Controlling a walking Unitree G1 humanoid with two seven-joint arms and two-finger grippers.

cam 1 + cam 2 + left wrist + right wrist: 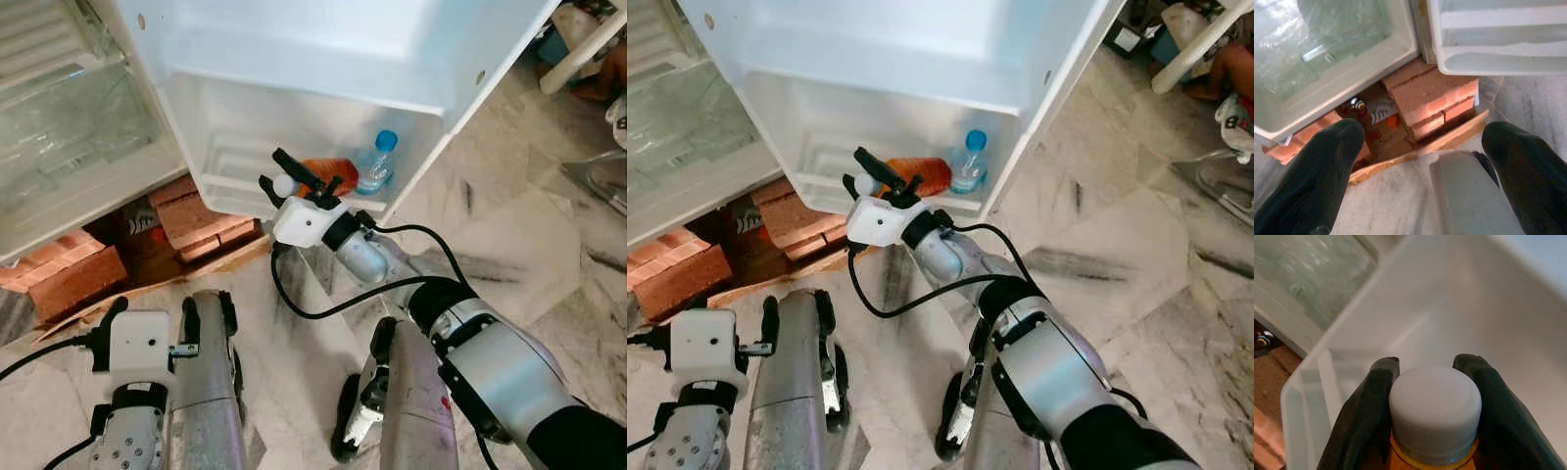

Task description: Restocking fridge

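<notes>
**Operator:** Where was your right gripper [1432, 382], and what did it have?

**Observer:** You had it reaching into the lowest door shelf [235, 186] of the open fridge door [323, 49]. Its two black fingers [1364, 416] were pressed against either side of an orange bottle's white screw cap [1435, 411]. The bottle lay tilted, with its cap end towards the left, inside the shelf.

**Operator:** Anything else in that shelf?

**Observer:** A clear water bottle [377, 163] with a blue cap stood upright just beside the orange one, at the shelf's right end. Its label was too small for you to read. The right wrist view gave you the ribbed cap and the white shelf wall, but not the water bottle.

**Operator:** And the left gripper [1422, 161]?

**Observer:** You had it low, near the robot's leg, with its fingers spread wide and nothing between them. Its wrist view showed you what the head views only partly caught: red bricks [1430, 100] stacked under the fridge, a strip of cardboard [1415, 154] on the marble floor [509, 245], and a small packet [1382, 113] with markings you couldn't read. The clear crisper drawer [1327, 54] sat above them.
</notes>
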